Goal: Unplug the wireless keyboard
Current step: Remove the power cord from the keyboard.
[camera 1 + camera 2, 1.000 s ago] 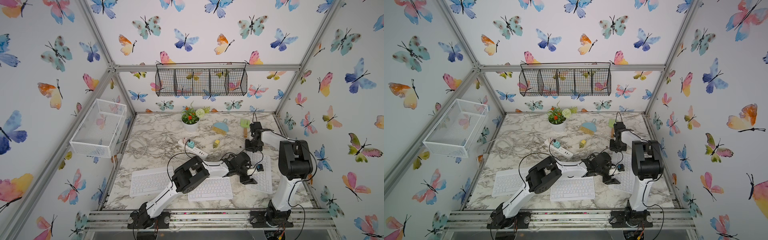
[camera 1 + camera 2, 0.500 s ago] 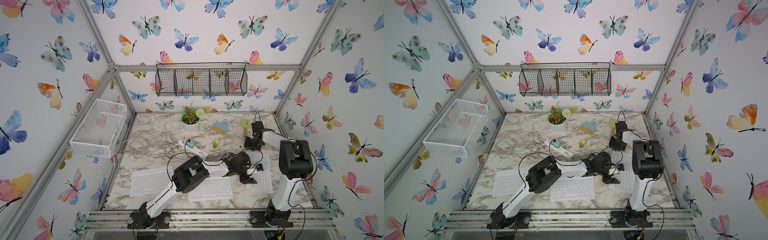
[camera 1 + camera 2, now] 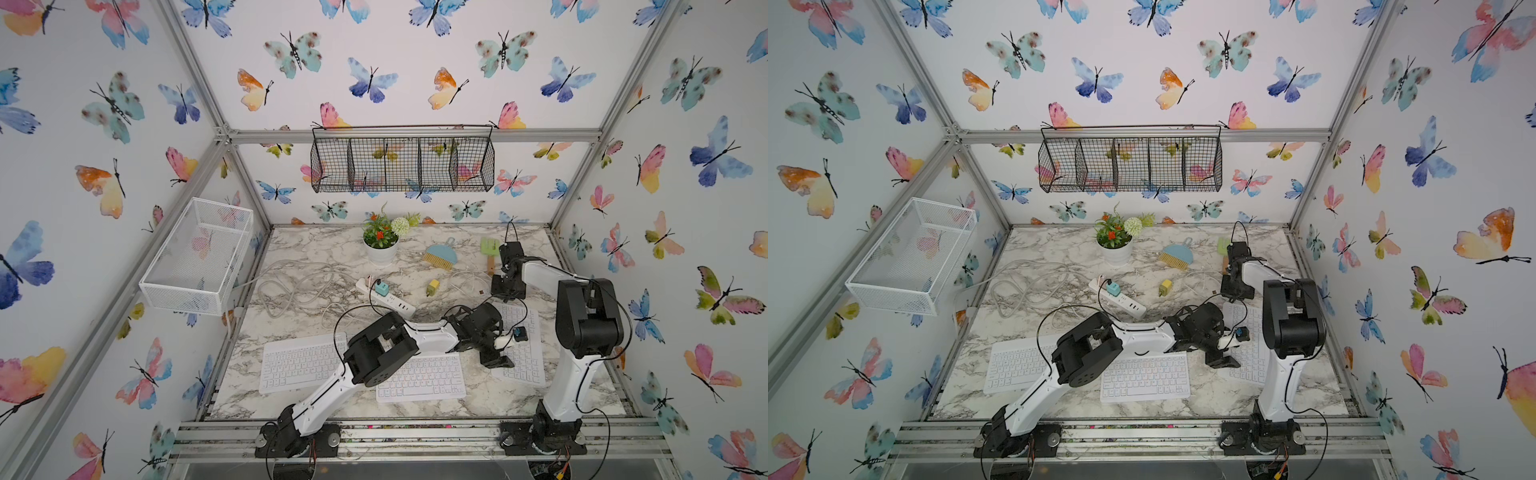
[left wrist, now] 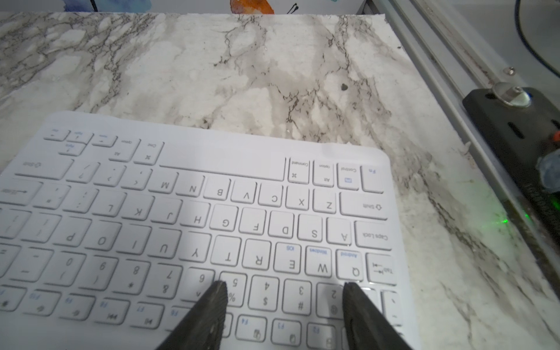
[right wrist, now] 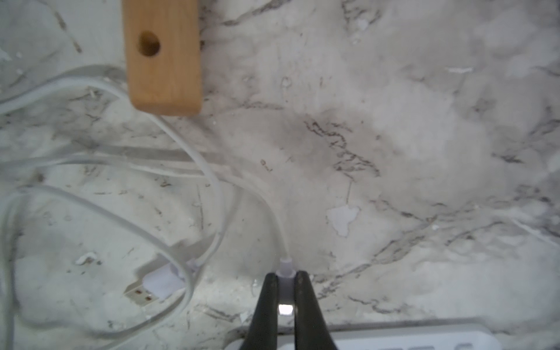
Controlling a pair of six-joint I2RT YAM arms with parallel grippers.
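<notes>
Now R gripper (image 5: 286,274) clamps cable plug (image 5: 286,266); L gripper (image 4: 284,286) half-open, tips on keyboard (image 4: 212,197).

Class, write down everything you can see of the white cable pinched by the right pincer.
The white cable is thin and plastic-looking. Its small connector is pinched in the shut right pincer, bright metal tip showing between the fingers, seemingly clear of the keyboard edge. From there it curves away in loose overlapping loops on the marble table, running past the end of a wooden handle. A bare USB plug among the loops may be its other end.
</notes>
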